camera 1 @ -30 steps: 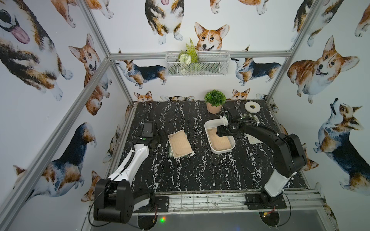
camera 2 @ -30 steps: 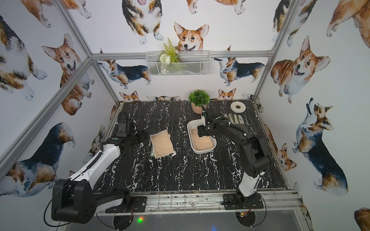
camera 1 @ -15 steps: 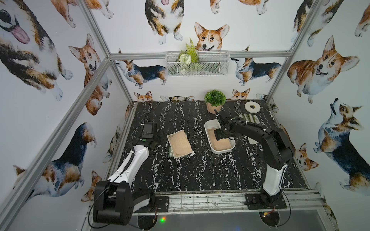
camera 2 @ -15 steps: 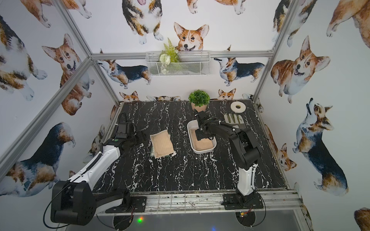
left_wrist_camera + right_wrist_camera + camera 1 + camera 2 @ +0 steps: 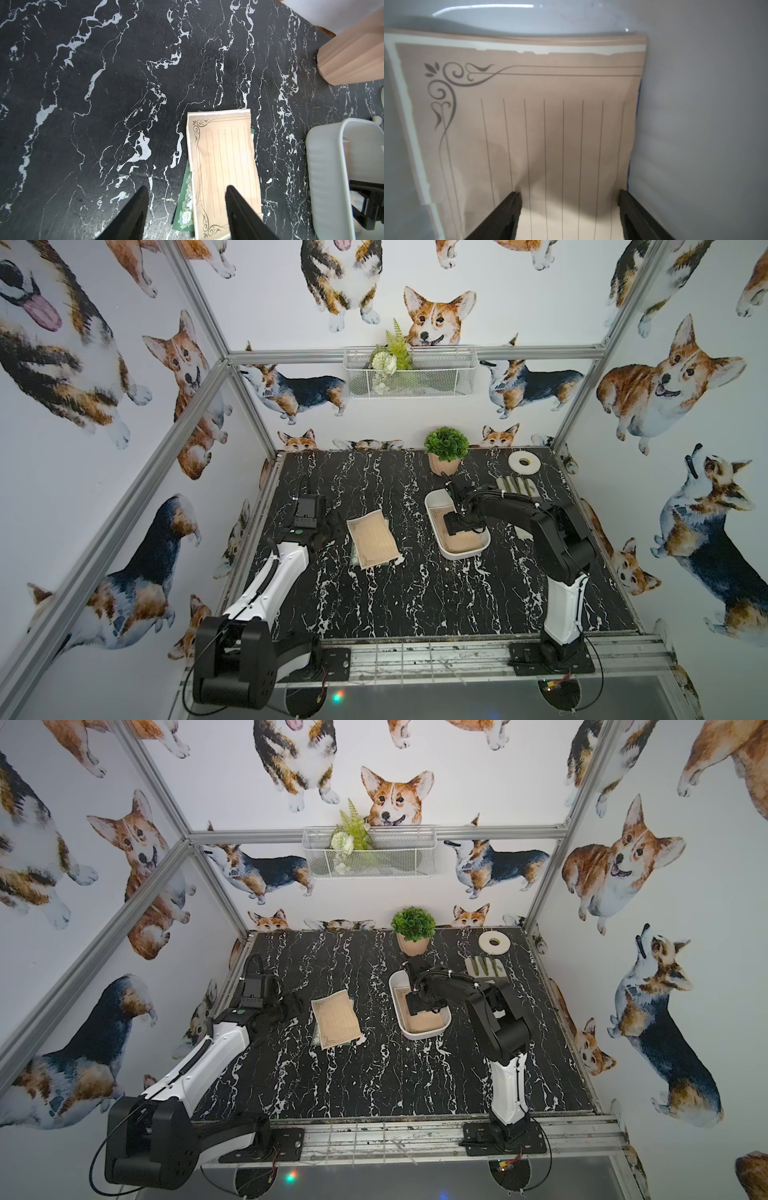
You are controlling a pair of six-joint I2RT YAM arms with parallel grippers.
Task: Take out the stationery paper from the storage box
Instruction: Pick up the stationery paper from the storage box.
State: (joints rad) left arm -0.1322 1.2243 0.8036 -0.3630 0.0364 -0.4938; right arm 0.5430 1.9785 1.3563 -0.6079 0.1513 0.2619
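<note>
The storage box [image 5: 462,554] is a shallow white tray right of the table's centre, seen in both top views [image 5: 420,1036]. Tan ruled stationery paper [image 5: 550,124] with corner scrolls lies stacked inside it. My right gripper [image 5: 569,192] is down in the box, open, both fingertips resting on the top sheet, one beside the box wall [image 5: 695,124]. Another tan sheet [image 5: 372,540] lies on the table left of the box, over a green floral sheet [image 5: 186,199]. My left gripper [image 5: 186,188] hovers open above that pile's left edge, holding nothing.
A potted plant [image 5: 445,450] stands just behind the box. A white tape roll [image 5: 523,462] and a grey-and-white glove [image 5: 517,487] lie at the back right. A wire basket [image 5: 409,373] hangs on the back wall.
My right arm has folded in and its gripper has dropped from the box's far rim down onto the paper inside. The left arm has not moved.
</note>
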